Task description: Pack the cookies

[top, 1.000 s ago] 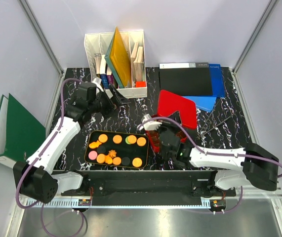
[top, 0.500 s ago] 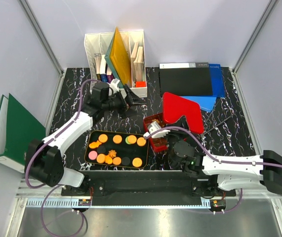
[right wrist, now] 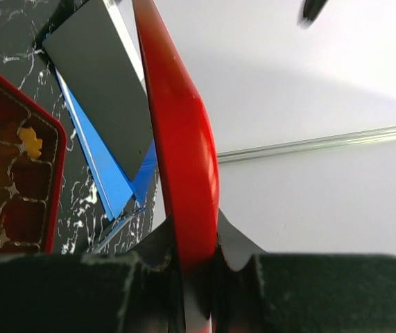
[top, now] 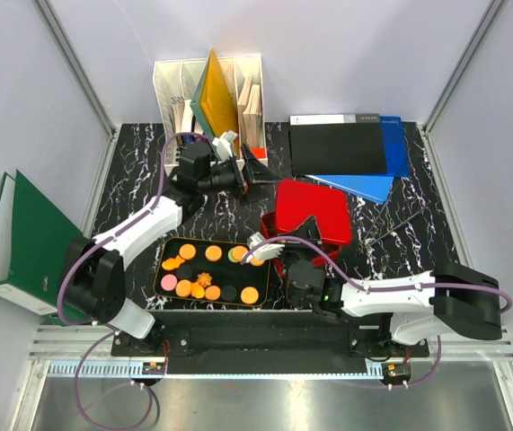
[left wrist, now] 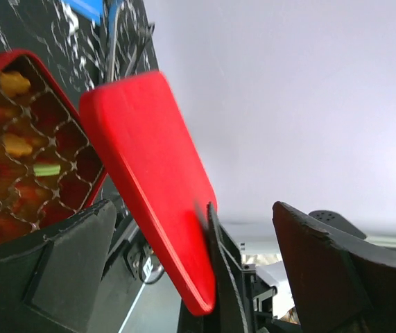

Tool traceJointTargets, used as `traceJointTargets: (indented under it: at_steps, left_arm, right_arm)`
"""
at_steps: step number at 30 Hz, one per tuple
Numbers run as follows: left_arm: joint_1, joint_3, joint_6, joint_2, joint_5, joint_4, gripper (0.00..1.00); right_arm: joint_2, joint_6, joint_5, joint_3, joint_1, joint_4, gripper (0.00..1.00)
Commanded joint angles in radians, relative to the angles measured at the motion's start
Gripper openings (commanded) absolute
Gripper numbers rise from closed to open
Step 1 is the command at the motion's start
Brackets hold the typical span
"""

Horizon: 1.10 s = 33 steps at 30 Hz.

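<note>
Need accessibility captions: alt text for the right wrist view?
The right gripper pinches a red lid, seen edge-on mid-frame. At left, the open red tin holds a few cookies in gridded cells; a black folder and a blue folder lie behind.

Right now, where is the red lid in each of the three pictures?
Top external: red lid sits just right of centre, lying tilted.
Left wrist: red lid slants from upper left down to the bottom middle.
Right wrist: red lid is seen edge-on, a curved strip down the middle.
Shared landmark: blue folder.
</note>
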Motion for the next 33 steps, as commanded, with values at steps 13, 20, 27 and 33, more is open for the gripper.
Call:
traceJointTargets:
  at_steps: [13, 20, 27, 33]
  left_arm:
    - [-0.052, -0.053, -0.053, 0.071, 0.151, 0.227, 0.68]
    - [-0.055, -0.096, -0.119, 0.083, 0.169, 0.341, 0.34]
    - [-0.058, -0.121, -0.179, 0.106, 0.171, 0.453, 0.19]
    - [-0.058, -0.127, -0.225, 0.118, 0.169, 0.533, 0.12]
  right_arm:
    - [0.11, -0.187, -0.016, 0.099, 0.009, 0.359, 0.0]
    - [0.1, -0.193, 0.002, 0.096, 0.01, 0.369, 0.0]
    - [0.084, -0.191, 0.016, 0.089, 0.015, 0.366, 0.03]
    - [0.045, -0.173, 0.055, 0.096, 0.015, 0.369, 0.64]
